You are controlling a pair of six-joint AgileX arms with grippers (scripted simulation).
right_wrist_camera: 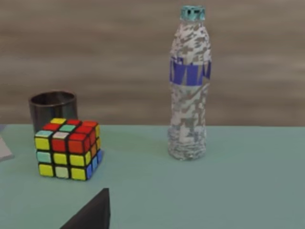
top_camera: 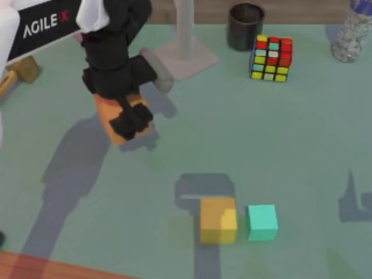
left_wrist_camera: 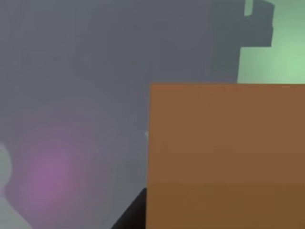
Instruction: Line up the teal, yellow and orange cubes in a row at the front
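The orange cube sits in the left half of the table, in the middle depth, largely covered from above by the left gripper. The left gripper's fingers straddle the cube and pinch it on opposite sides. In the left wrist view the orange cube fills much of the picture, with shadowed table surface beyond it.

The yellow cube rests near the front edge, slightly right of centre. The teal cube stands just beside it on the right, with a narrow gap between them; the two are roughly level in a left-to-right row. The orange cube is well apart from this pair, farther back and to the left.

At the far side, a multicoloured puzzle cube stands right of centre, with a dark cup just behind it to the left. A plastic bottle stands upright at the far right corner. A grey stand base lies at the far centre, and a wooden mallet lies at the far left.

The right gripper is outside the top view; the right wrist view faces the puzzle cube, cup and bottle, and its finger state cannot be determined.
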